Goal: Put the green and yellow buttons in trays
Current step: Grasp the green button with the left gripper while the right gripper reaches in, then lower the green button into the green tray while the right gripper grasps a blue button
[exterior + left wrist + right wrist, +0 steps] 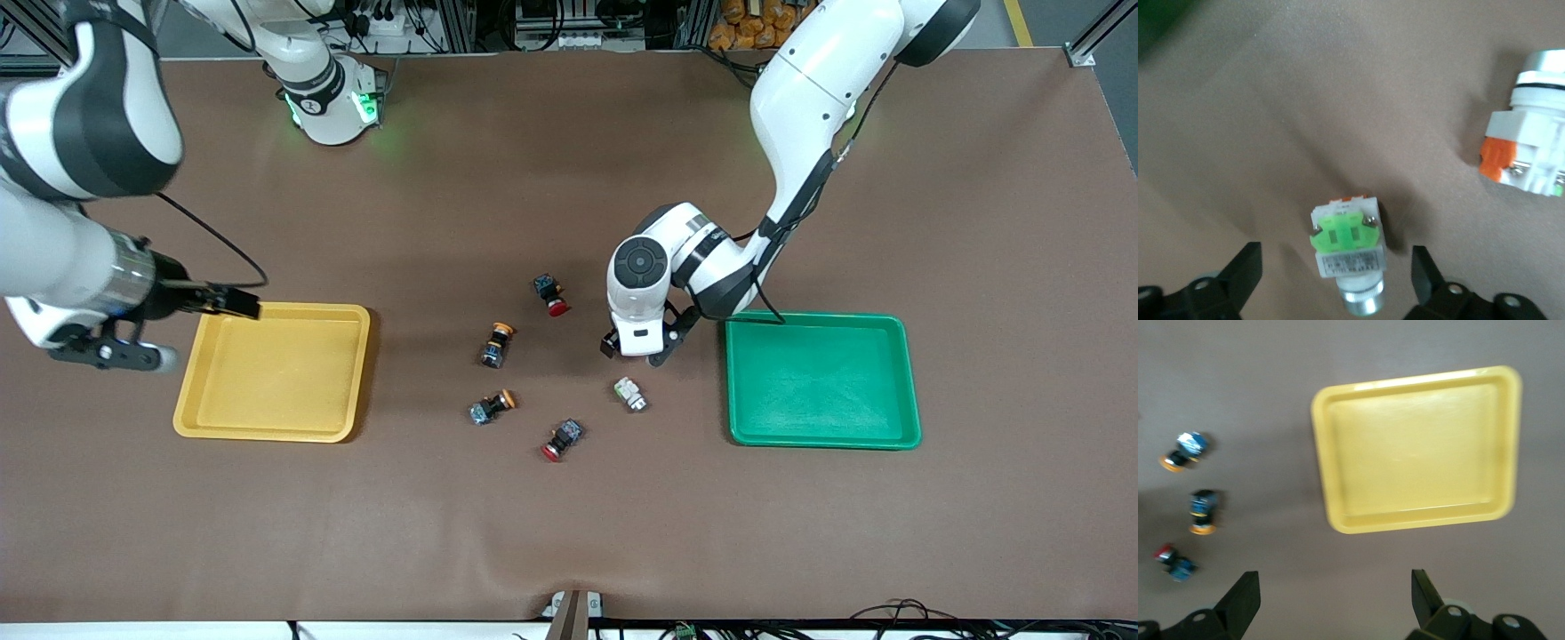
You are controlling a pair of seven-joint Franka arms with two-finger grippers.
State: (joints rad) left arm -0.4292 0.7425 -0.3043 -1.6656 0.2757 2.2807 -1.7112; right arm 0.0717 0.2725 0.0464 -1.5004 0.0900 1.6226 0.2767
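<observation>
One green button lies on the table between the fingers of my open left gripper, with a gap on each side; in the front view the left gripper hides it. A second green button lies just nearer the front camera. Two yellow buttons lie mid-table, also in the right wrist view. The green tray sits at the left arm's end, the yellow tray at the right arm's end. My right gripper hangs open and empty beside the yellow tray.
Two black switches with red caps lie among the buttons, one farther from the front camera and one nearer. Both trays hold nothing. A brown mat covers the table.
</observation>
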